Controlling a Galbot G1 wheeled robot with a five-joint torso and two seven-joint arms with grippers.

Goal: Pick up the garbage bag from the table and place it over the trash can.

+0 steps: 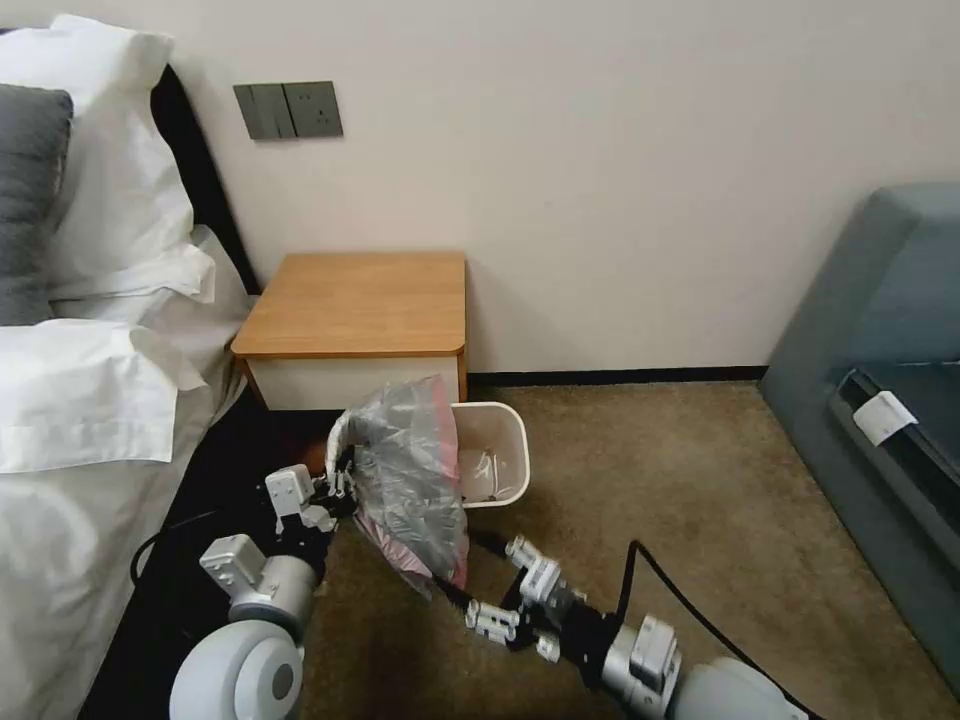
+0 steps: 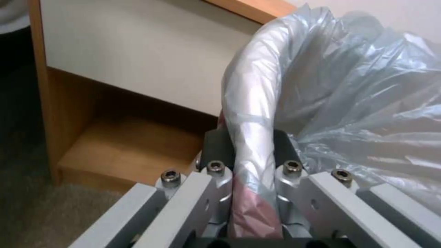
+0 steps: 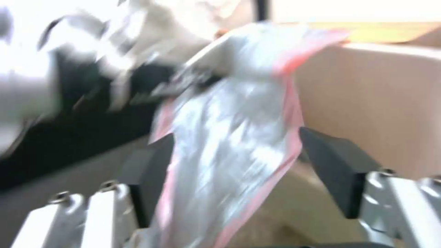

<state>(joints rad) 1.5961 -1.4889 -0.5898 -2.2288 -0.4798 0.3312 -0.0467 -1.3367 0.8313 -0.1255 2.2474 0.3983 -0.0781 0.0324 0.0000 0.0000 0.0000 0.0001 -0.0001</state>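
Right gripper [image 1: 455,590] sits low over the carpet [image 1: 640,480], nearest the robot, at the bottom end of the garbage bag [image 1: 410,480]. In the right wrist view its dark pads [image 3: 337,172] stand wide apart with the bag's pink-edged tail [image 3: 239,144] hanging between them, so jaws spread, nothing clamped. Left gripper [image 1: 345,487] is a bit further out, at the left side of the trash can [image 1: 495,450]. Left wrist view: fingers [image 2: 216,144] are closed onto the bag's twisted edge, gripper [image 2: 250,144] pinching plastic. Bag is off the table, held up in the air by the left gripper, hanging in front of the can's left part; the can's far-right part is uncovered, interior visible. Can stands on the carpet just in front of the table [image 1: 360,300]. Bed [image 1: 90,400] to the left, wall [image 1: 600,150] behind.
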